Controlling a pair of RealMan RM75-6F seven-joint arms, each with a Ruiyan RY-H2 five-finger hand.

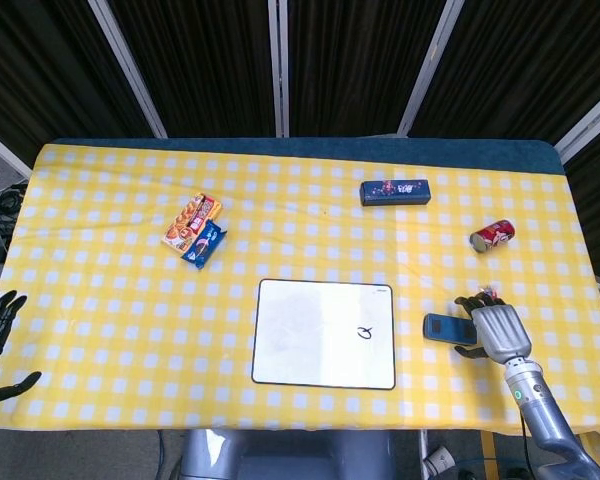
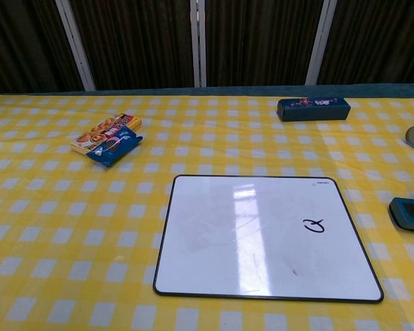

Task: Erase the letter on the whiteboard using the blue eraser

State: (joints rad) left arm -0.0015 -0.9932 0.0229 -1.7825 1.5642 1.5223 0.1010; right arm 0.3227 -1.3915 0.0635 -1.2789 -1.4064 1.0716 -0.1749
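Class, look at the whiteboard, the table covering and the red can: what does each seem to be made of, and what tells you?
Whiteboard: glossy coated panel with a dark rim, probably plastic; it mirrors a bright light streak.
Table covering: yellow-and-white checked cloth or vinyl; smooth and matte, weave unclear.
Red can: likely thin printed metal, lying on its side with a pale end face.
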